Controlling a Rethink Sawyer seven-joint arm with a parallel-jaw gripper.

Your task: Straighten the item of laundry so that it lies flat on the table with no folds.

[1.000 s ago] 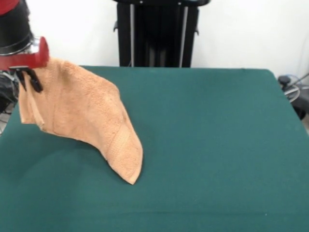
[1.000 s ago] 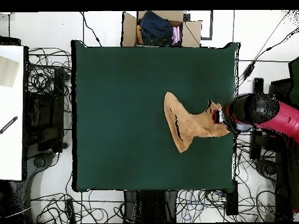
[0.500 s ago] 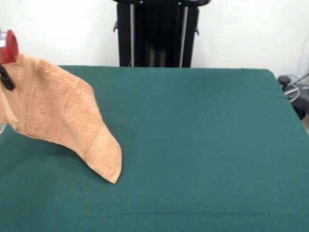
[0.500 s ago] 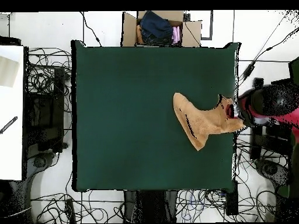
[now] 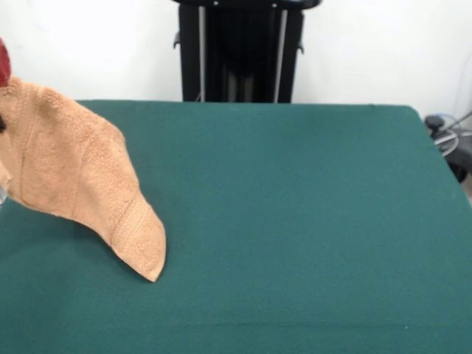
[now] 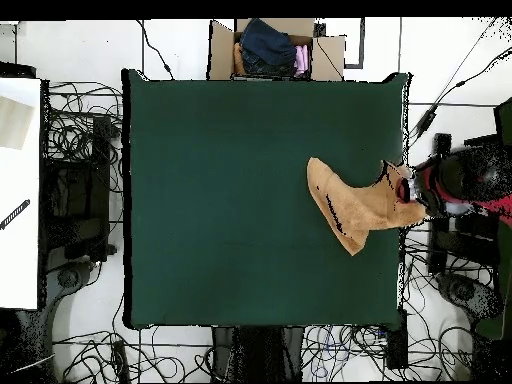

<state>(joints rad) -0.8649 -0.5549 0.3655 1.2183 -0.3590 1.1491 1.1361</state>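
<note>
The tan towel [image 5: 81, 177] hangs lifted at the front view's left edge, and its lower banded corner touches the green table [image 5: 310, 221]. In the overhead view the towel [image 6: 350, 205] stretches from the table [image 6: 220, 200] to its right edge. There my gripper [image 6: 404, 190] is shut on the towel's raised end, just past the table's edge. In the front view only a red sliver of the gripper [image 5: 2, 70] shows at the left edge. No label shows.
The black pedestal [image 5: 240, 50] stands behind the table's far side. A cardboard box of clothes [image 6: 275, 48] sits beyond the top edge in the overhead view. Cables [image 6: 85, 130] lie on the floor all round. A white surface [image 6: 18, 190] is at the left.
My gripper has moved outward past the table's edge, left in the front view, dragging the towel with it. The towel's low corner has slid the same way across the table.
</note>
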